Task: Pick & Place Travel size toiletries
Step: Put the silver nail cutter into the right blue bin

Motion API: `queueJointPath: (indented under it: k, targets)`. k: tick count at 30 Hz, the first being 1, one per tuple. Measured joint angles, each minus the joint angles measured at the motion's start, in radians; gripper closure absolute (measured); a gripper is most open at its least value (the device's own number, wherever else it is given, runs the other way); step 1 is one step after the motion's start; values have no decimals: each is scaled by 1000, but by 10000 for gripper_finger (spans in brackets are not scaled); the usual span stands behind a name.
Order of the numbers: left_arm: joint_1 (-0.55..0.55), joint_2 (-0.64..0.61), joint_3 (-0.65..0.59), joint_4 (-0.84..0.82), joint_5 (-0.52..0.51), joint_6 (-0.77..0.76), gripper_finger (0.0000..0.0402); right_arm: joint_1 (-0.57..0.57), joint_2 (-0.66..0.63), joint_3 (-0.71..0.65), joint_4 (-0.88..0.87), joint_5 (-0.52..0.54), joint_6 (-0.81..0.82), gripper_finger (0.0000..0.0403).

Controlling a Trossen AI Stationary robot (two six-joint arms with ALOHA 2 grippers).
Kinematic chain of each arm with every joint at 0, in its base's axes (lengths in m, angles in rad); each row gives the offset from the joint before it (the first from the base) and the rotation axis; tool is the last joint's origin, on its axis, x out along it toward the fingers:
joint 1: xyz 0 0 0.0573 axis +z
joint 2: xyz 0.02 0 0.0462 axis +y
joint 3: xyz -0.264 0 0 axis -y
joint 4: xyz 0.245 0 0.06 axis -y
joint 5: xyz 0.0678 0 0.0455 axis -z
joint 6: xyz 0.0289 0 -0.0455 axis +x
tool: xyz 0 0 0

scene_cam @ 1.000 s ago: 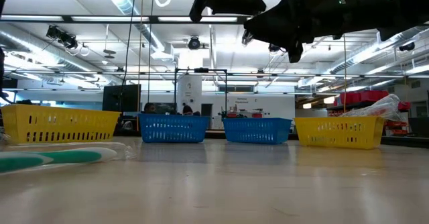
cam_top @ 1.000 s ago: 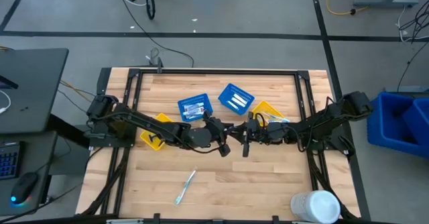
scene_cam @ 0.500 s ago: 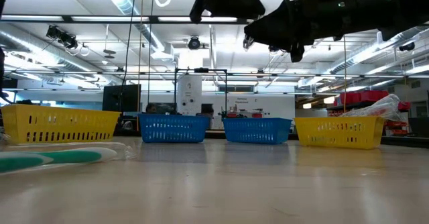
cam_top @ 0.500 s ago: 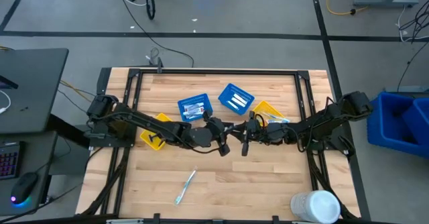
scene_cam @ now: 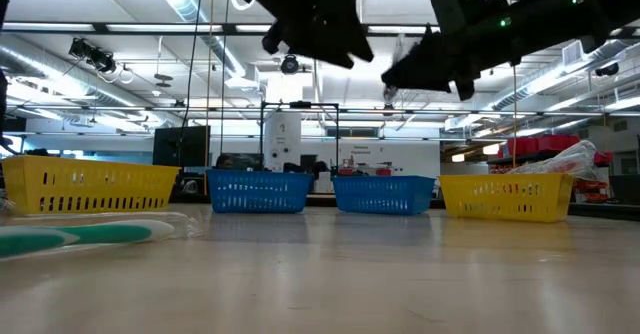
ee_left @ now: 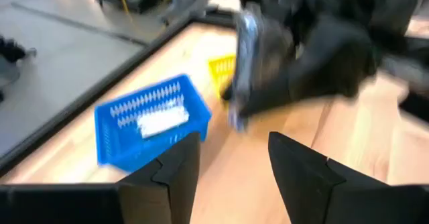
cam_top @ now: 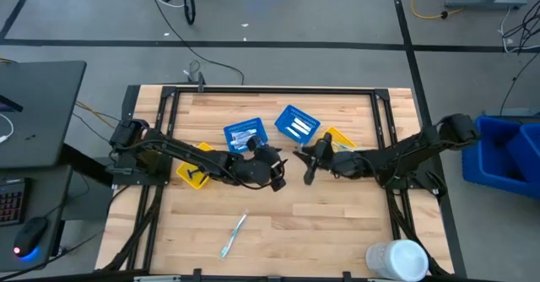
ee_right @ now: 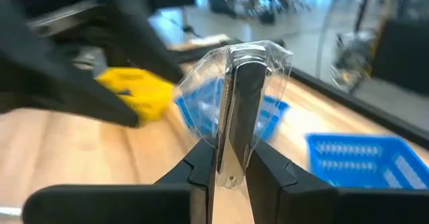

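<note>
My right gripper [ee_right: 231, 165] hangs above the table's middle, shut on a slim dark toiletry in a clear wrapper [ee_right: 246, 93]. The wrapper also shows in the left wrist view [ee_left: 245, 63]. My left gripper [ee_left: 231, 167] hangs just left of it, open, with nothing between its fingers. In the high view, my left gripper [cam_top: 274, 170] and right gripper [cam_top: 305, 162] stand close together. White tubes lie in the right blue basket [cam_top: 297, 125], and more items lie in the left blue basket [cam_top: 245, 136]. A wrapped teal toothbrush [cam_top: 234, 235] lies flat on the table, toward the near edge. My right gripper pinches the wrapped toiletry's near end [ee_right: 231, 150] between its two fingers. The rest of the toiletry reaches out beyond the fingertips, in line with them. The arm comes from the table's right. The toiletry hangs clear above the table, and its loose wrapper [ee_right: 278, 63] flares out around it.
A yellow basket [cam_top: 192, 172] stands at the left under my left arm, and another yellow basket [cam_top: 342, 138] stands at the right under my right arm. A large white cylinder [cam_top: 396, 261] stands at the near right corner. Bare wood lies between the baskets and the near edge.
My left gripper has opened and let go of the wrapped toiletry, which stays in my right gripper. The two grippers have drawn apart, the left toward the table's left. The right arm has stretched out and turned.
</note>
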Motion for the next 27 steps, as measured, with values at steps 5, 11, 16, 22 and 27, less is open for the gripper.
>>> queueJointPath:
  k: [5, 11, 16, 22, 27]
  targets:
    - [10, 0, 0, -94, 34, -96, 212, -104, -65, 0, -199, -43, 111, 344]
    - [24, 0, 0, -100, 35, -113, 216, -311, -45, 0, -270, -221, 137, 344]
    - [42, 0, 0, -94, 61, -113, 216, -462, 2, 52, -364, -330, 136, 344]
    - [69, 0, 0, -91, 72, -113, 216, -534, 111, 209, -581, -374, 117, 343]
    - [86, 0, 0, -91, 90, -113, 218, -562, 232, 275, -626, -371, 116, 342]
